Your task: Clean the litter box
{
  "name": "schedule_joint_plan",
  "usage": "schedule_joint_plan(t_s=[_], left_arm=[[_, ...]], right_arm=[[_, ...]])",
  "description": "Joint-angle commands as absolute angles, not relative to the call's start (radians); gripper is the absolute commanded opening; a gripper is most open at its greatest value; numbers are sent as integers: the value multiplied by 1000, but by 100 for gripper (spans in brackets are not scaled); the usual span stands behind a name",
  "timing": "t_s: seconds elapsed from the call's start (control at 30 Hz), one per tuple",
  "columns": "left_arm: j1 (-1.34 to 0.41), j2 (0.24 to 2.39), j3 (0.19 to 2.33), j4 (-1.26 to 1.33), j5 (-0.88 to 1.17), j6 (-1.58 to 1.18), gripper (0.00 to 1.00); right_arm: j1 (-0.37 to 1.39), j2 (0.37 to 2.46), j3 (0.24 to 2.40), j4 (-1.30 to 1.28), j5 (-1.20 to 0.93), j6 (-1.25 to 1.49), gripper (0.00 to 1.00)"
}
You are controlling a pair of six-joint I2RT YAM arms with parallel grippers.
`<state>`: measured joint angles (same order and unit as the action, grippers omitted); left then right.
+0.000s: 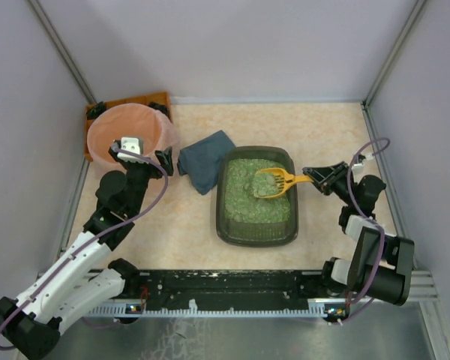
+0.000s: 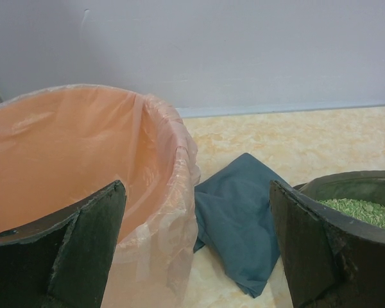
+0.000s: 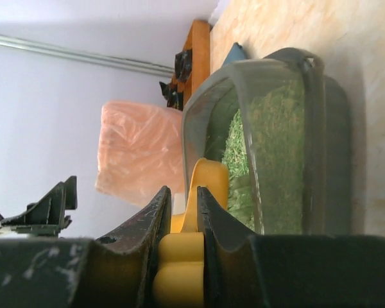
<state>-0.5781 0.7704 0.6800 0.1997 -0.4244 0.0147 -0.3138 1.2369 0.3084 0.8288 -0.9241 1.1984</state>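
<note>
- Top external view: the litter box (image 1: pixel 256 239) sits on the table (image 1: pixel 326 127) slightly right of centre, ahead of the arm bases, and is filled with green granules.
- A yellow scoop (image 1: pixel 274 182) is held with its slotted head above the granules in the box's far right part. Its handle reaches out over the right rim.
- The right gripper (image 1: pixel 313 177) is just outside that rim. In the right wrist view its fingers (image 3: pixel 155 215) pinch the scoop's handle from both sides.
- The left gripper (image 2: pixel 197 186) hovers at the near right side of a pink lined bucket (image 1: pixel 92 142), its fingers spread wide and holding nothing.
- A folded dark blue cloth (image 1: pixel 205 161) lies between the bucket and the litter box, touching or nearly touching the box's far left corner.
- An orange-brown tray (image 1: pixel 146 100) stands behind the bucket in the far left corner.
</note>
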Motion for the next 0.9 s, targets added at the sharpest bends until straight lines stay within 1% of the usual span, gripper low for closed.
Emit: schedule_joint_plan(t_s=[0.0, 0.03, 0.1, 0.13, 0.17, 0.23, 0.3, 0.37, 0.43, 0.5, 0.57, 0.63, 0.7, 0.77, 0.83, 0.87], left_arm=[[-578, 771, 711, 212, -415, 1, 96], [-578, 774, 714, 212, -410, 1, 96], [-578, 776, 719, 201, -405, -2, 96], [-578, 773, 717, 200, -403, -3, 96], [-578, 770, 715, 202, -404, -3, 96], [-578, 772, 711, 209, -411, 0, 96], [-578, 776, 717, 207, -406, 0, 96], [-578, 776, 720, 200, -404, -2, 96], [-578, 769, 716, 201, -409, -2, 96], [-578, 769, 710, 210, -415, 1, 96], [-578, 775, 715, 209, -408, 1, 96], [-578, 777, 721, 200, -401, -1, 96], [-578, 771, 717, 200, -401, -2, 96], [-578, 772, 712, 209, -410, 0, 96], [-579, 779, 718, 207, -405, 1, 97], [-578, 782, 721, 202, -399, 0, 96]], right_arm=[[-260, 1234, 328, 974, -954, 1240, 0], [-263, 1231, 328, 964, -965, 1229, 0], [-336, 1214, 303, 914, -946, 1208, 0], [-358, 1213, 291, 931, -933, 1221, 0], [-356, 1219, 287, 973, -933, 1254, 0], [-292, 1234, 293, 1059, -939, 1296, 0], [-255, 1233, 318, 1034, -967, 1260, 0], [-323, 1207, 308, 939, -950, 1218, 0], [-365, 1203, 298, 938, -934, 1231, 0], [-300, 1224, 303, 1016, -943, 1269, 0], [-264, 1231, 320, 1004, -964, 1239, 0], [-324, 1213, 307, 930, -946, 1204, 0], [-360, 1207, 288, 932, -929, 1218, 0], [-308, 1223, 290, 1022, -934, 1267, 0], [-268, 1225, 307, 1010, -955, 1255, 0], [-286, 1216, 307, 977, -953, 1234, 0]])
